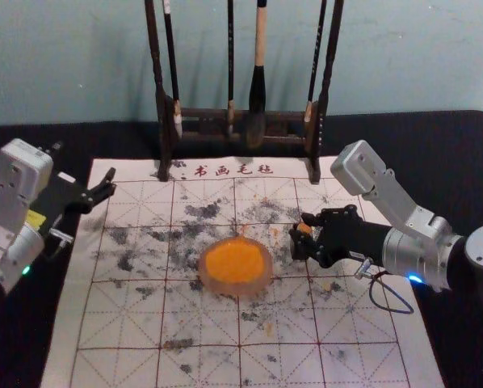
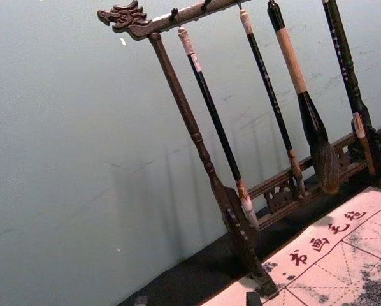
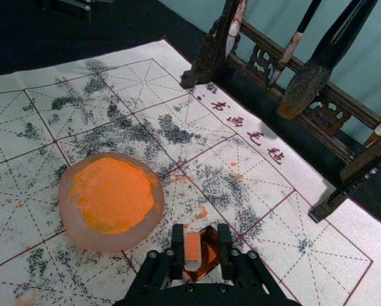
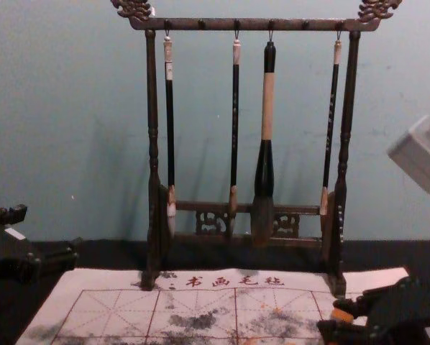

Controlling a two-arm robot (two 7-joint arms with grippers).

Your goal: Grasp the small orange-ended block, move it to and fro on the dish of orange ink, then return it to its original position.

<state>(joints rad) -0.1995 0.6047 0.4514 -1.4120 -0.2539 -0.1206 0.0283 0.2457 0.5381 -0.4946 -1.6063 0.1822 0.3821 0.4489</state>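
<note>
Beside round dish [image 1: 236, 288], right gripper [image 1: 303, 233] clasps block [image 3: 192, 247]; left gripper [image 4: 47, 231] apart.

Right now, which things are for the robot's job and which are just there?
For the job:
- orange-ended block, between the right gripper's fingers
- dish of orange ink

Just there:
- brush rack
- four hanging brushes
- mat underneath
- left gripper, off to the left

On your worktop [image 1: 443, 162] lies the mat [image 1: 104, 323], with the dish [image 1: 240, 288] near its middle. Behind the dish you have the rack [image 1: 165, 145], its feet reaching onto the mat's far edge, four brushes [image 4: 267, 108] hanging from it. Right of the dish, the right tool [image 1: 299, 236] holds the block [image 1: 305, 229], apparently over the mat. The left tool [image 1: 108, 184] idles by your mat's far left corner.
</note>
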